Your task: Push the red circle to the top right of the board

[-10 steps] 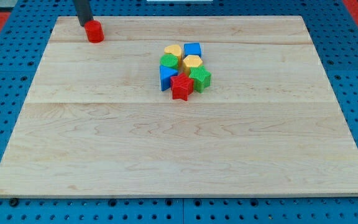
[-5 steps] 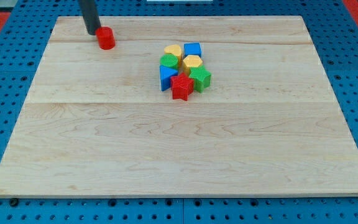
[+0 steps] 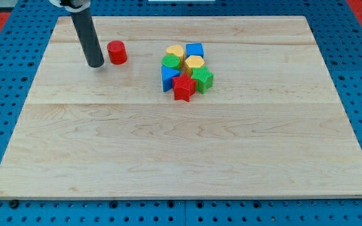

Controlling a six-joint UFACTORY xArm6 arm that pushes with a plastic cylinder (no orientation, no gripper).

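Note:
The red circle [image 3: 117, 52] is a short red cylinder on the wooden board [image 3: 181, 157], in the upper left part. My tip [image 3: 95, 64] rests on the board just to the left of it and slightly lower in the view, with a small gap between them. The dark rod rises from the tip toward the view's top left.
A tight cluster sits right of the red circle near the board's upper middle: two yellow blocks [image 3: 175, 51] [image 3: 194, 63], a blue cube [image 3: 195, 49], a green block [image 3: 171, 61], a blue block [image 3: 168, 76], a green block [image 3: 202, 80] and a red star [image 3: 183, 88].
The red circle has moved right and down the view from near the board's top left corner. My tip has followed it, moving down and slightly right.

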